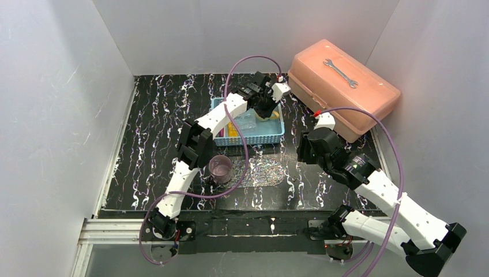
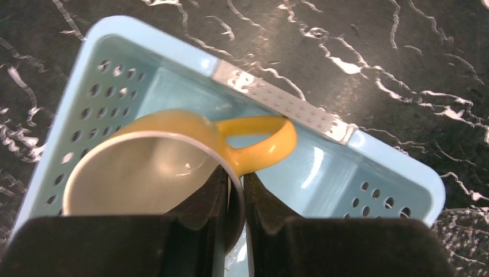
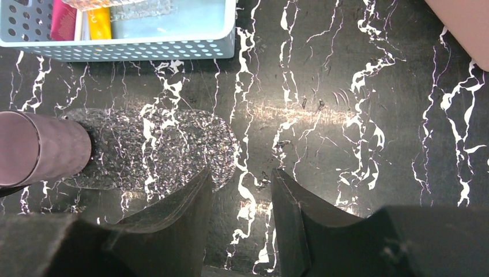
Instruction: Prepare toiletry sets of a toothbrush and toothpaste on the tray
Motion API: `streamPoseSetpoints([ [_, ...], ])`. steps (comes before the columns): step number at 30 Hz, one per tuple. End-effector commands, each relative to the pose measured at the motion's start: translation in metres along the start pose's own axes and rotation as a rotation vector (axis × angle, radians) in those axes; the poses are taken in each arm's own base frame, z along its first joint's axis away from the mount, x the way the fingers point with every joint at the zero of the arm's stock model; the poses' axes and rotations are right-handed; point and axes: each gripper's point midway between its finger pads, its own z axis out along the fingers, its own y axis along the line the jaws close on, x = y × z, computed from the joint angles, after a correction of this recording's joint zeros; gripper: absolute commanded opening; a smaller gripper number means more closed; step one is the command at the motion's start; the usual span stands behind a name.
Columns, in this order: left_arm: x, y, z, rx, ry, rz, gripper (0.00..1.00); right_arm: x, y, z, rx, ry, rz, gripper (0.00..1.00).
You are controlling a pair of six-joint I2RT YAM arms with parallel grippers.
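My left gripper [image 1: 266, 108] reaches into the light-blue basket [image 1: 275, 137] and is shut on the rim of a yellow cup [image 2: 173, 130], one finger inside and one outside beside the handle. The pink-magenta tube [image 3: 63, 20] and the yellow tube [image 3: 99, 23] lie in the basket's left part, with a thin pale strip between them. The clear glittery tray [image 3: 155, 150] lies flat on the table in front of the basket, also seen in the top view [image 1: 262, 172]. My right gripper [image 3: 242, 179] is open and empty, above the table at the tray's right edge.
A purple cup [image 1: 220, 168] stands at the tray's left end and shows in the right wrist view [image 3: 40, 153]. A salmon toolbox [image 1: 343, 89] with a wrench [image 1: 341, 73] on its lid stands at the back right. White walls enclose the black marbled table.
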Motion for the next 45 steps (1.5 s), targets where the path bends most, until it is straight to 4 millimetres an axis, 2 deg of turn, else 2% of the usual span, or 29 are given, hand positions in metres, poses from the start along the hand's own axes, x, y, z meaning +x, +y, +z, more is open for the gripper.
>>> streamPoseSetpoints([
  [1,-0.021,0.006,-0.020,-0.029,-0.045,0.011,0.00,-0.005,0.004,0.002,-0.019,-0.029,0.029,0.50],
  [10,-0.042,0.010,-0.048,-0.069,-0.096,0.062,0.00,-0.006,0.004,0.000,-0.025,-0.035,0.036,0.50],
  [19,-0.062,0.005,-0.084,-0.088,-0.154,0.145,0.00,-0.008,0.006,-0.002,-0.033,-0.037,0.039,0.50],
  [31,-0.083,-0.024,-0.121,-0.039,-0.254,0.285,0.00,-0.017,0.007,-0.009,-0.041,-0.059,0.053,0.50],
  [37,-0.094,-0.041,-0.152,-0.058,-0.280,0.366,0.00,-0.025,0.007,-0.013,-0.041,-0.075,0.049,0.51],
  [42,-0.095,-0.070,-0.181,-0.037,-0.274,0.397,0.00,-0.036,0.002,-0.018,-0.013,-0.099,0.031,0.52],
  [45,-0.090,-0.084,-0.192,-0.052,-0.247,0.413,0.00,-0.041,-0.009,-0.021,0.053,-0.113,0.014,0.53],
])
